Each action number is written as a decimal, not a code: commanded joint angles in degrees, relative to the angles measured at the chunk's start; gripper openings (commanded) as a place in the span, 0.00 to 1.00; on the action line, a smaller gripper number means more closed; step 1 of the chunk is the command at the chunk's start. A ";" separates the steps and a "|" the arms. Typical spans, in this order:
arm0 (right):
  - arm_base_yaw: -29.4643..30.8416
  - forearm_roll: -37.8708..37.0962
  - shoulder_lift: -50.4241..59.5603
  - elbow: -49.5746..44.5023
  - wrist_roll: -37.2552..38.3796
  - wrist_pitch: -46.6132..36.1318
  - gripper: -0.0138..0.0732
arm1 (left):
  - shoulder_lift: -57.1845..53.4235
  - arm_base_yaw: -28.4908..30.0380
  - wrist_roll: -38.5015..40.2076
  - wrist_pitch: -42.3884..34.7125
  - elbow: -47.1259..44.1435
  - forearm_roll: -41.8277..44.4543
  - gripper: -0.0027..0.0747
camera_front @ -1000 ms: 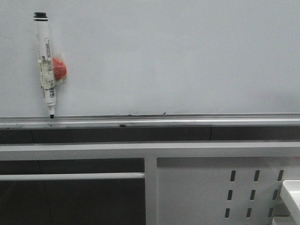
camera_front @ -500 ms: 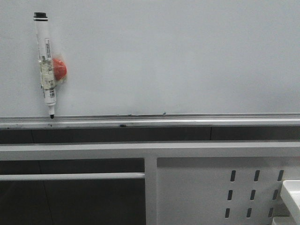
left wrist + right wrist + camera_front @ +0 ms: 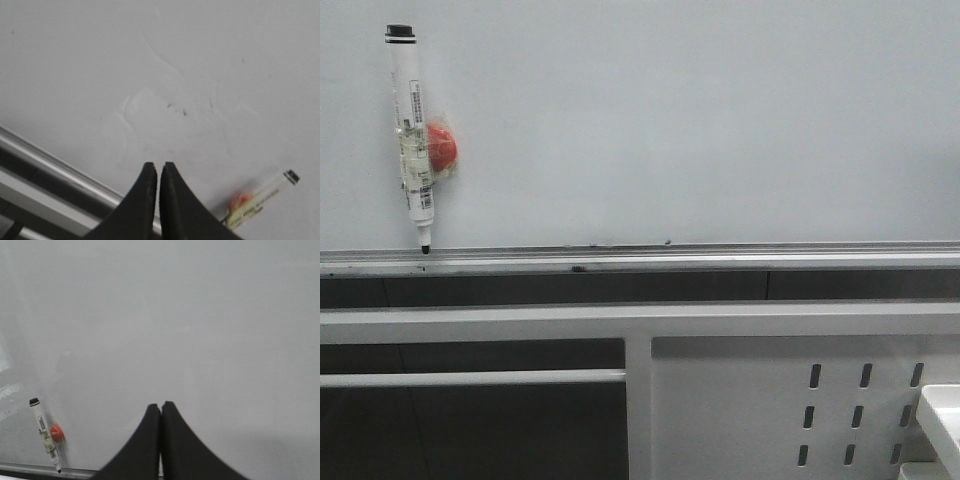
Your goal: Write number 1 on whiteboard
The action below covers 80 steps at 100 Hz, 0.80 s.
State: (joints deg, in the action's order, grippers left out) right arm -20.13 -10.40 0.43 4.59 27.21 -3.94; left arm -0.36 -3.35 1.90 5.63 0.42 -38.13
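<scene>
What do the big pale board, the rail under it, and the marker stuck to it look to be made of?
The pale grey-white whiteboard looks like a smooth coated panel with a soft sheen; faint wipe smears show in the left wrist view. The silver rail looks like brushed metal, probably aluminium, given its bright linear highlights. The white marker with a black cap looks like plastic, carrying a printed label and clear tape against a red round piece.

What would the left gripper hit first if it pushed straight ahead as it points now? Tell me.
Most likely bare whiteboard. The left gripper, shut and empty, points at a faintly smudged blank patch. The marker sits off to one side, out of its line. How far off the board is cannot be judged.
</scene>
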 commanded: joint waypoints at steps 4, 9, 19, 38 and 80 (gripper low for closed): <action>0.15 1.92 -1.26 7.42 0.30 7.33 0.10 | 0.72 0.21 -0.65 5.49 5.13 4.80 0.01; 0.15 1.92 -2.96 10.21 -0.13 14.00 0.10 | 1.99 0.21 -4.51 9.25 7.52 5.69 0.01; 0.15 1.21 -7.33 15.23 -5.36 24.63 0.10 | 6.47 0.21 -13.02 13.60 12.25 3.88 0.01; 0.15 -6.29 -16.58 22.47 -12.70 35.82 0.10 | 16.67 -1.68 -26.34 22.16 20.94 3.88 0.27; 0.15 1.05 -22.49 23.61 -12.70 23.54 0.37 | 27.36 -12.33 -29.50 29.93 25.81 18.44 0.38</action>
State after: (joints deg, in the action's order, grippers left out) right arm -20.13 -9.65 -21.15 26.25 15.03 25.09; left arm 24.03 -13.08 -29.23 34.90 23.69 -23.90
